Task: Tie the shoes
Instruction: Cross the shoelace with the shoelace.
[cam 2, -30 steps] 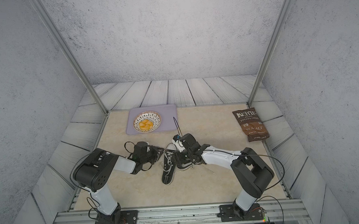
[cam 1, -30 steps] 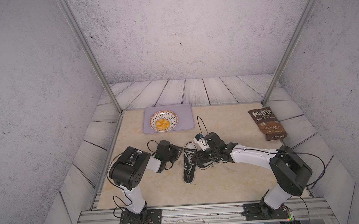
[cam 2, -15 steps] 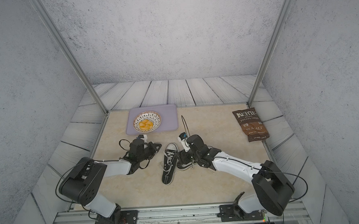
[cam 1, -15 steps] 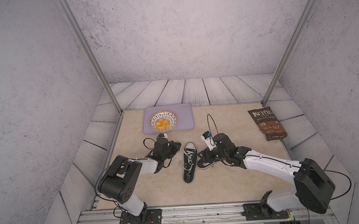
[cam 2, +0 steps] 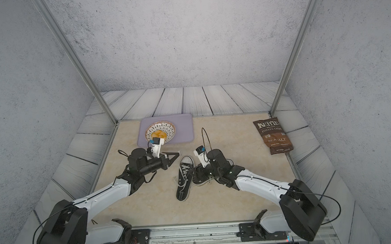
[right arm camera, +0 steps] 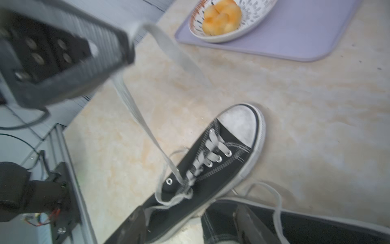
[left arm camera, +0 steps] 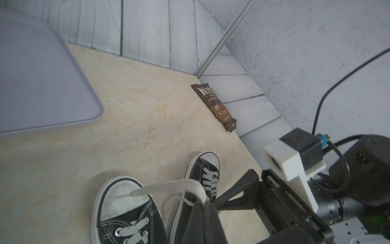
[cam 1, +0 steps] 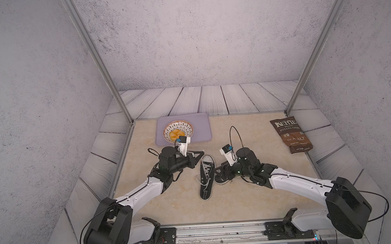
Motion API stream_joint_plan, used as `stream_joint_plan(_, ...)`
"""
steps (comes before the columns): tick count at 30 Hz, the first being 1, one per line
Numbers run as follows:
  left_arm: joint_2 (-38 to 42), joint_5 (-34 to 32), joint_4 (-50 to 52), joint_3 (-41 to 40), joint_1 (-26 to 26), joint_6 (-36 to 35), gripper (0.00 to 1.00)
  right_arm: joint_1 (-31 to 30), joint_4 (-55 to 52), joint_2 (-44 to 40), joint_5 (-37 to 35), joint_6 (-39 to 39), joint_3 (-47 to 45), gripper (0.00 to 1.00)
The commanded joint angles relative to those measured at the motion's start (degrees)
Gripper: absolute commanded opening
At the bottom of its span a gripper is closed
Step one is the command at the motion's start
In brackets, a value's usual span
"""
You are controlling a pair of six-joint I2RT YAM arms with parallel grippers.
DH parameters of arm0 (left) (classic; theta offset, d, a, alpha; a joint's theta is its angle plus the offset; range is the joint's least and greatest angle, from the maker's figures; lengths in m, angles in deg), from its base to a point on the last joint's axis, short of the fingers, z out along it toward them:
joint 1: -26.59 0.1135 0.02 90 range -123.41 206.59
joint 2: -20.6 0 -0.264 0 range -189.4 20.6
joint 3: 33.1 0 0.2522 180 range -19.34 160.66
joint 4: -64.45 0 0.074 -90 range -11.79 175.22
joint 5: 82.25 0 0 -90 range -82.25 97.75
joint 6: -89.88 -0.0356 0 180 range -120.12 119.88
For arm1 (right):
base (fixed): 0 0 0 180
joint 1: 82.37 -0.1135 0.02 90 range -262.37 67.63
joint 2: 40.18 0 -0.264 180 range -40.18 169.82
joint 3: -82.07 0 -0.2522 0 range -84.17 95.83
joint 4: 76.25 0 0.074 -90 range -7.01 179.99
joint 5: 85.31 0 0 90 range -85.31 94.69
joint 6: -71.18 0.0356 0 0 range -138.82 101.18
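One shoe [cam 1: 206, 179] lies in the clear mid-surface [cam 1: 240, 200]. The other shoe [left arm camera: 203, 168] sits just beside it, partly under the right end effector [cam 1: 219, 173], jaws spread, nothing pinched. Left end effector [left arm camera: 203, 206] pressed together on a lace [right arm camera: 145, 124] of the clear shoe, drawn up fairly straight. Judged: early in tying; no finished bow shows. Next move calls for the right to take the free lace end and cross it.

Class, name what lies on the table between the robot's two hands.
A black sneaker lies between the left hand and the right hand, clear in both top views; its white lace runs into the left hand.
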Motion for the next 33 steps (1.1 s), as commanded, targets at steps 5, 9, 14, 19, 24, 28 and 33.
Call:
stream_joint_plan(5,0.1,8.2,0.4,1.2,-0.3,-6.3,0.00,2.9,13.1,0.5,5.6,22.0,0.8,0.73)
stream_joint_plan(9,-1.8,8.9,-3.8,1.2,-0.4,-5.3,0.00,3.0,20.6,1.3,8.8,38.2,0.4,0.76)
stream_joint_plan(14,-4.2,9.9,-8.9,1.1,-0.8,-4.7,0.00,2.9,28.3,5.5,12.4,50.8,1.0,0.78)
stream_joint_plan(19,-4.4,9.6,-12.0,0.1,-1.2,-4.9,0.00,1.8,34.1,9.3,11.9,56.2,-0.1,0.79)
stream_joint_plan(24,-3.6,11.5,-11.2,-1.0,-1.2,-6.1,0.00,1.8,34.9,11.9,11.1,56.0,2.0,0.79)
stream_joint_plan(28,-2.1,12.4,-9.5,-2.4,-1.2,-7.2,0.00,2.1,33.9,13.3,10.6,53.8,4.9,0.73)
stream_joint_plan(33,-1.3,11.9,-7.8,-3.5,-1.2,-9.6,0.00,2.0,31.9,14.0,11.2,49.6,6.8,0.09)
